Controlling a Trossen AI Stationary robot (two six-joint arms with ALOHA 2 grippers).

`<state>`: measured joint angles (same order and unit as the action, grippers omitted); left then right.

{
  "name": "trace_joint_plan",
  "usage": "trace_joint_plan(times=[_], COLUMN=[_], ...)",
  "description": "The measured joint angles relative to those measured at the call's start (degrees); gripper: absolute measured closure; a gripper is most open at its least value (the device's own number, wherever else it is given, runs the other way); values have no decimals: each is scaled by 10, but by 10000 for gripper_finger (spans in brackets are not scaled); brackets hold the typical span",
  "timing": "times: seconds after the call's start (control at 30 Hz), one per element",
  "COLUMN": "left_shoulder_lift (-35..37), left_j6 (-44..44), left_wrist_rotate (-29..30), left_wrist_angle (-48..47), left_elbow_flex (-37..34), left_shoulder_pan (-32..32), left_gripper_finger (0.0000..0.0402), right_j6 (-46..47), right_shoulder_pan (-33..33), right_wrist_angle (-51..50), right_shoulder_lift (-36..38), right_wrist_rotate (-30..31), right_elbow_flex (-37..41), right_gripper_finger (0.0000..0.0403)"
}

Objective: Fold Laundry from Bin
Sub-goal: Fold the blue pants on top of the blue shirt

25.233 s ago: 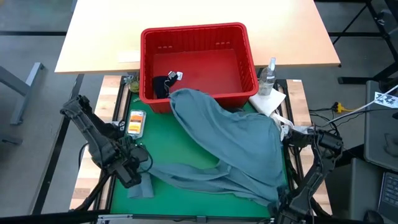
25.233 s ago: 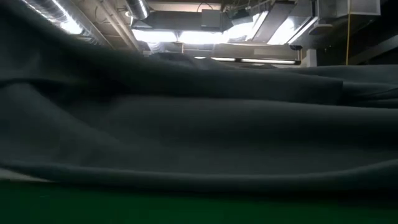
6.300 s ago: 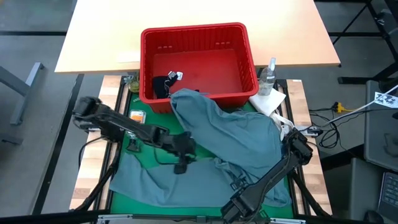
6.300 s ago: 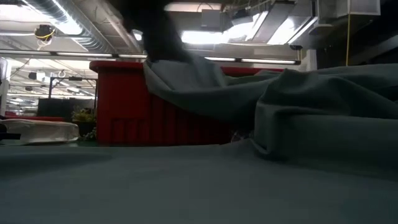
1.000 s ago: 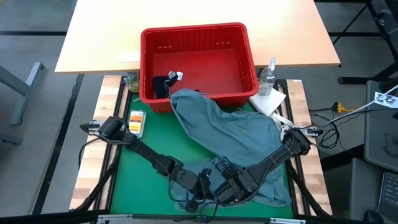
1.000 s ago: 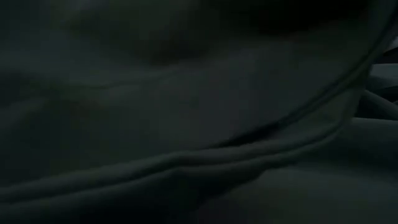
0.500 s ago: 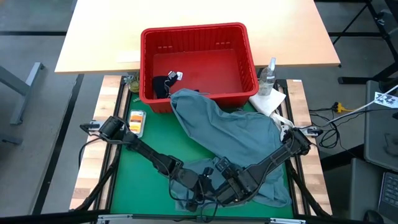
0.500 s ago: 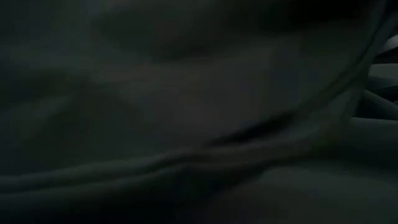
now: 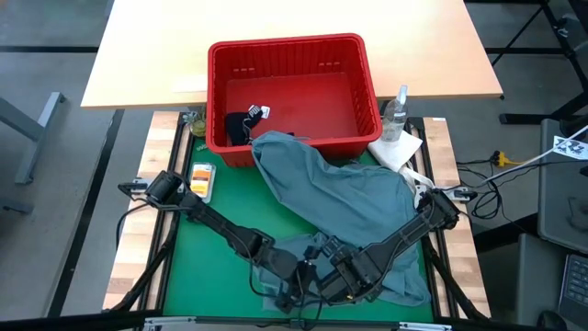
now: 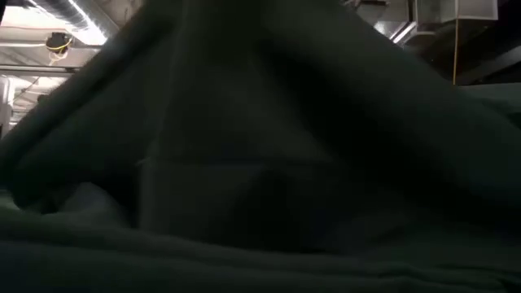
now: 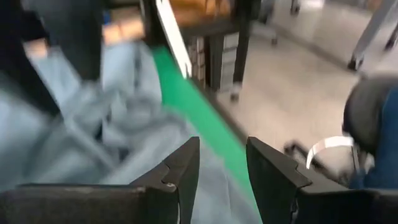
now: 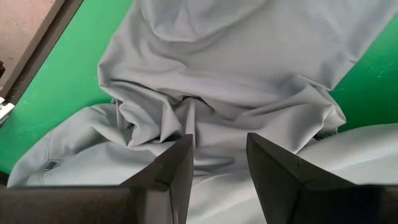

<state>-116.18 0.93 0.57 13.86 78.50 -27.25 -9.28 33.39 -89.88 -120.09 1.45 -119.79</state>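
Note:
The large grey-blue garment [image 9: 349, 198] hangs over the red bin's near rim [image 9: 276, 147] and runs across the green mat [image 9: 230, 211] to the table's near edge. A small dark garment [image 9: 241, 127] lies inside the bin. My left gripper [image 9: 296, 287] is open near the near edge, nearly level above the cloth [image 11: 93, 124], with nothing between its fingers [image 11: 186, 155]. Beside it my right gripper [image 9: 333, 276] points down, open over bunched folds [image 12: 180, 121]. In the low view the cloth [image 10: 260, 163] rises in a peak. My right gripper stands from above with its fingers [image 12: 180, 155] on either side of a bunch of the garment's folds near its near end. Whether the fingers touch the cloth, I cannot tell.
A spray bottle [image 9: 397, 110] and a white paper towel [image 9: 397, 150] sit right of the bin. A small orange-and-white item [image 9: 201, 181] lies at the mat's left edge. The mat's left half is bare green. A light wooden table [image 9: 147, 55] stands behind the bin.
In the low view the cloth pressed dark against the lens; it now stands back in a tall peak, and ceiling lights show at the upper corners. In the high view both grippers stay close together at the near edge.

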Motion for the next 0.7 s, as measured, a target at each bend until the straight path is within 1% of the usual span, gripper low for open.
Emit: trace_joint_plan(times=[0.1, 0.23, 0.37, 0.57, 0.63, 0.7], left_shoulder_lift=[0, 9, 43, 103, 112, 114], left_j6=[-14, -41, -50, -54, -58, -59], left_wrist_rotate=[2, -4, -8, -14, -16, -17], left_wrist_angle=[-63, -93, -130, -226, -238, -244], left_elbow_flex=[0, -1, 1, 1, 1, 1], left_shoulder_pan=[0, -1, -2, -15, -28, -46], left_gripper_finger=[274, 274, 274, 274, 274, 274], right_j6=[0, 2, 37, 94, 117, 134], right_shoulder_pan=[0, 0, 5, 38, 54, 74], right_wrist_angle=[0, 18, 68, 145, 170, 191], right_shoulder_lift=[0, 0, 0, 0, -2, -6], right_wrist_rotate=[0, 0, 0, 1, 14, 41], right_elbow_flex=[0, 0, 0, 4, 4, 4], right_gripper_finger=[253, 253, 253, 253, 253, 253])
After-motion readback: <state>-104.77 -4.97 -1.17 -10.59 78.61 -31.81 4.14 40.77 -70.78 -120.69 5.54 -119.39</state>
